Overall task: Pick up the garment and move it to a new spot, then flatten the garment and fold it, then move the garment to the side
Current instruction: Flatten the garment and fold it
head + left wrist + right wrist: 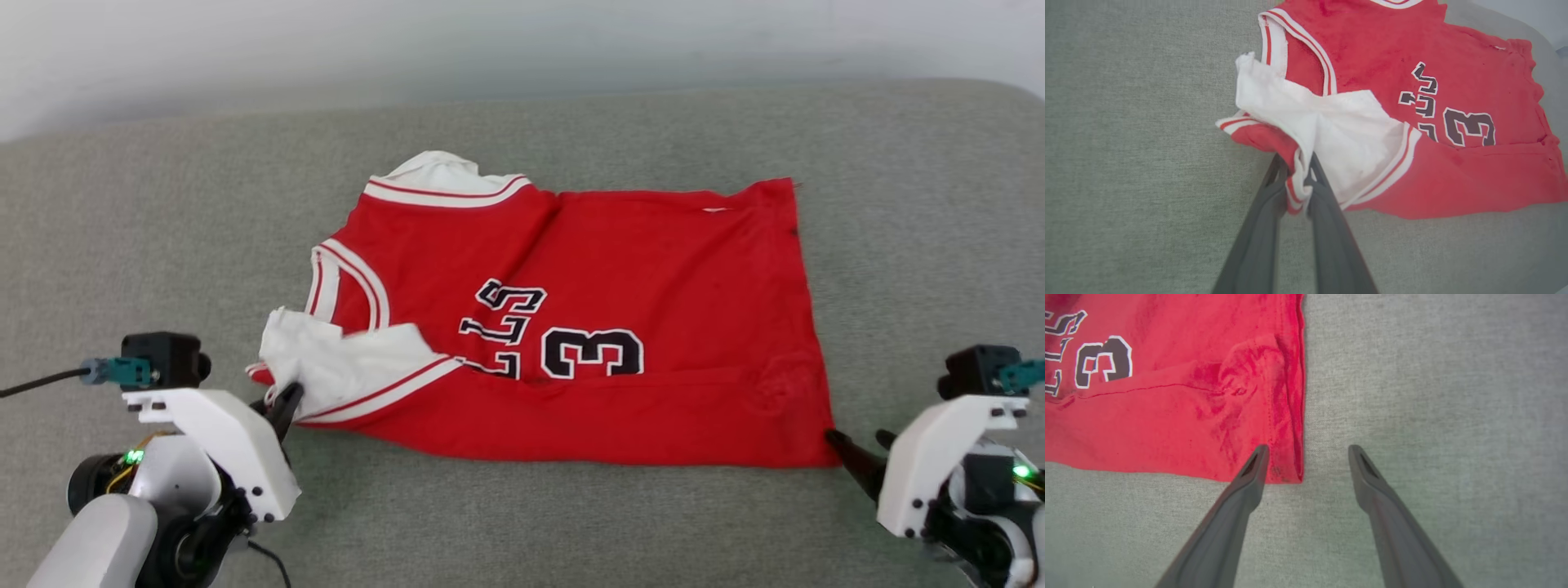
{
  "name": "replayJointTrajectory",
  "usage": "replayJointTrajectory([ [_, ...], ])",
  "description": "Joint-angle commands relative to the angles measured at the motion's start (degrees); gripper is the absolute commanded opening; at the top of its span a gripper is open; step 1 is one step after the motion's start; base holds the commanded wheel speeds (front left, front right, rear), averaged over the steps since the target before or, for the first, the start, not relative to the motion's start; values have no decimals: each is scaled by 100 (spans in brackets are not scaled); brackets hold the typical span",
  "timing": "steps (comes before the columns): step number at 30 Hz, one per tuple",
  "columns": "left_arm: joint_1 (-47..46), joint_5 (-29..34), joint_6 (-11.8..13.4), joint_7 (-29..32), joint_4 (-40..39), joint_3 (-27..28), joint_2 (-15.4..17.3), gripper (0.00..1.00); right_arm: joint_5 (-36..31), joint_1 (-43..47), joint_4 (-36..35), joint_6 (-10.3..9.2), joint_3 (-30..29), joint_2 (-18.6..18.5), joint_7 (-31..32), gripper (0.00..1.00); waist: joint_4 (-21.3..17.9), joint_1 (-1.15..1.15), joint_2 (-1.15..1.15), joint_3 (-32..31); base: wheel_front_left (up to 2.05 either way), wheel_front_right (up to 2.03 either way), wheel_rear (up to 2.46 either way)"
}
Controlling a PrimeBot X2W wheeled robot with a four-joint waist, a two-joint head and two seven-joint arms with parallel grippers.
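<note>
Lying mid-frame on the grey fabric surface (163,204), the garment (637,269) had its lower-left sleeve hem clenched by the left gripper (1296,167) fingers. The right gripper (1308,451) fingers stood released, straddling its lower-right corner.

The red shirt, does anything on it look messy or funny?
Yes. The garment has its near white sleeve flopped and crumpled over the red front instead of lying flat. The left gripper has its jaws pinched on that sleeve's striped trim.
</note>
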Motion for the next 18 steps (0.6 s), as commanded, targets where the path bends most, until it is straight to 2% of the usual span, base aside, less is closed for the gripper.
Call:
replayJointTrajectory([
  [1, -90, 85, 38, -27, -115, -39, -20, 0, 20, -157, 104, -2, 37, 78, 120, 100, 126, 0, 0, 148, 0, 0, 0],
  [9, -122, 193, 92, -13, -320, -184, -75, 0, 248, -507, 828, -1, 377, 252, 404, 100, 292, 0, 0, 307, 0, 0, 0],
  [10, -113, 185, 86, -15, -316, -193, -84, 0, 304, -506, 874, 0, 415, 267, 397, 44, 302, 0, 0, 307, 0, 0, 0],
  [11, -98, 178, 81, -27, -304, -196, -84, 0, 341, -515, 910, 0, 445, 264, 379, 0, 307, 0, 0, 301, 0, 0, 0],
  [18, 6, 132, 75, -148, -206, -166, -118, 0, 477, -602, 947, -2, 487, -23, 266, 0, 272, 0, 0, 113, 0, 0, 0],
])
